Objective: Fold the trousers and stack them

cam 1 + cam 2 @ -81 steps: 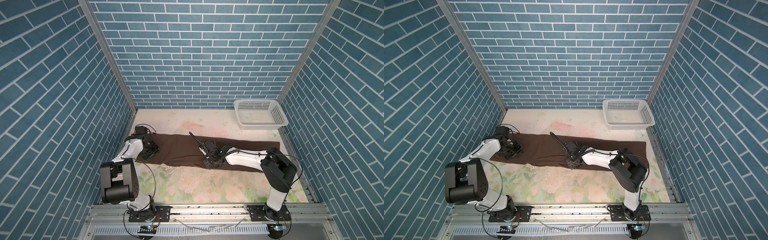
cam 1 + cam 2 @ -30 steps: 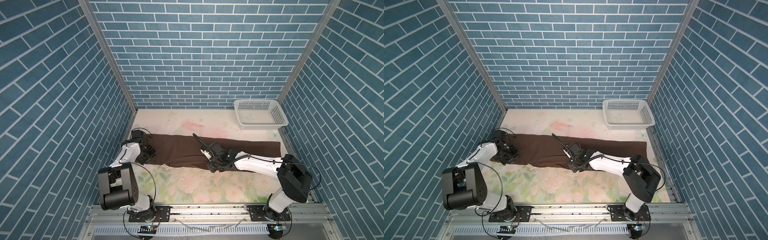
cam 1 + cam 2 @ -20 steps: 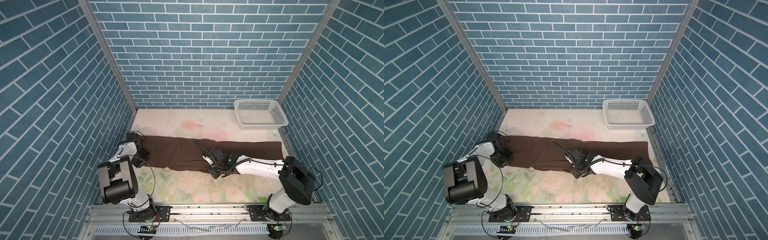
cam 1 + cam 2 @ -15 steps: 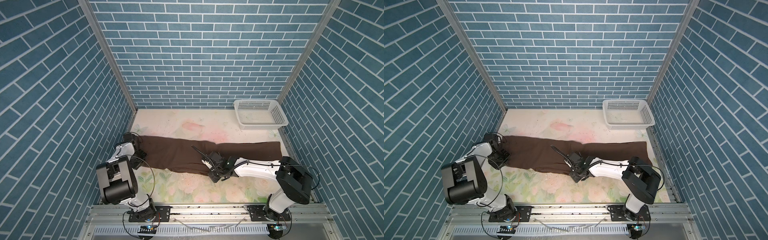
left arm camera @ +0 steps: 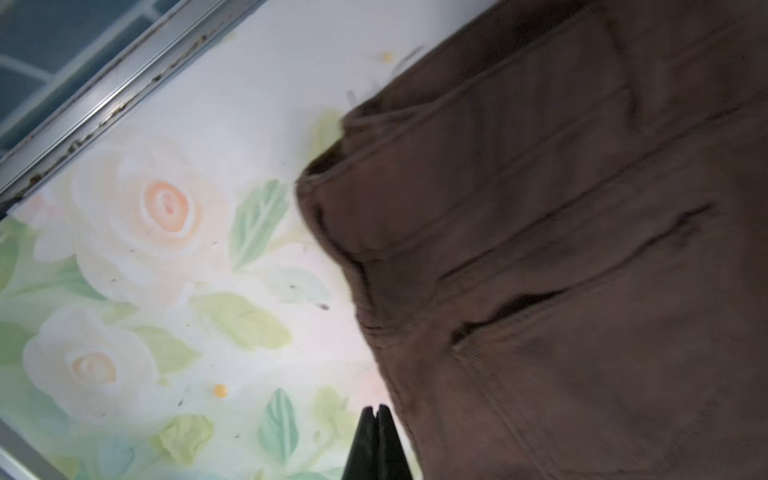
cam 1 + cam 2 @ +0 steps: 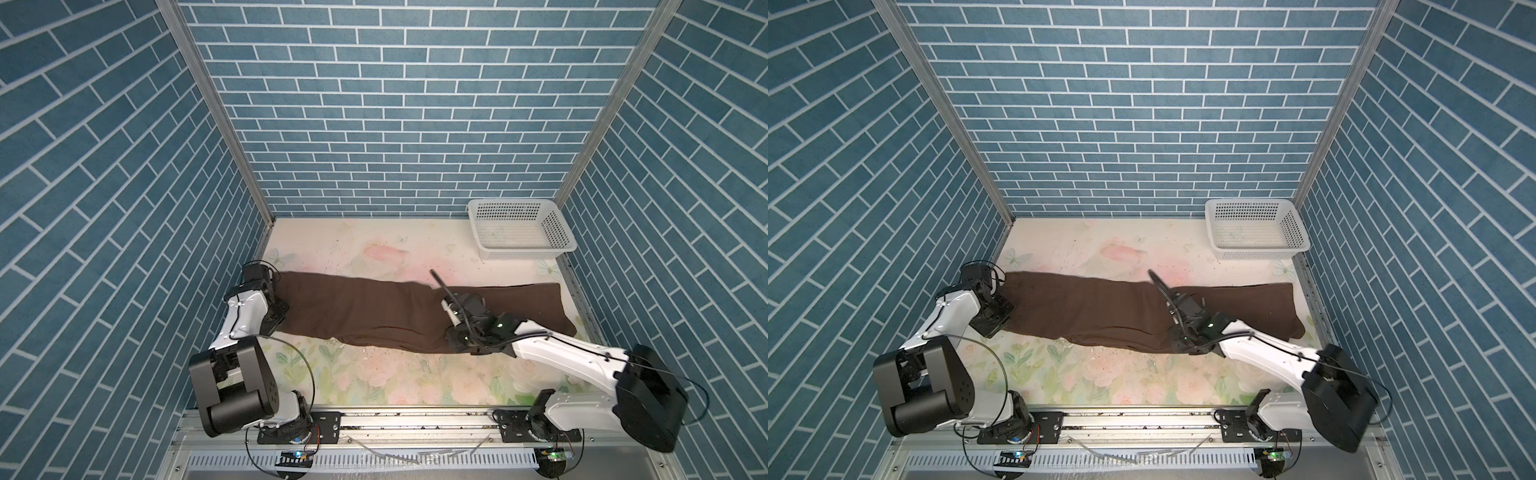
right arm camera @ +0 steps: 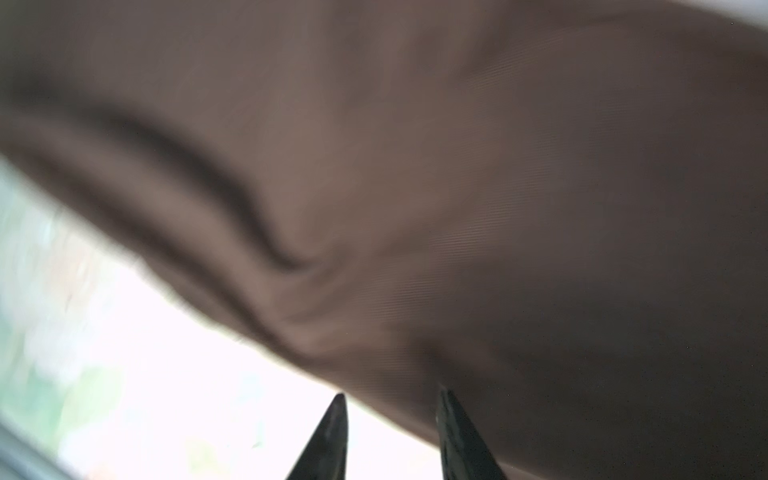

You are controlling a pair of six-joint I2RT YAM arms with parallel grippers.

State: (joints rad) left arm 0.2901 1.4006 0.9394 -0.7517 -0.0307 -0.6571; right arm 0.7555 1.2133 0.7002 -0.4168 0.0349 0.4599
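The long dark-brown soft fabric trousers (image 6: 374,311) lie spread flat, forward of the white perforated plastic basket (image 6: 557,224). The left gripper (image 5: 376,415) is clenched empty at their end far from the basket. The right gripper (image 7: 390,398) stands parted at their edge, nearer the basket.

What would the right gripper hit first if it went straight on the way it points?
Probably the trousers: the right gripper faces their fabric directly, with nothing in between, though depth is unclear.

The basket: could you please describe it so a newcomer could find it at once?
Start at the flowered table between blue brick walls. In its far right corner sits the basket. It alone is white perforated plastic; the trousers are brown cloth.
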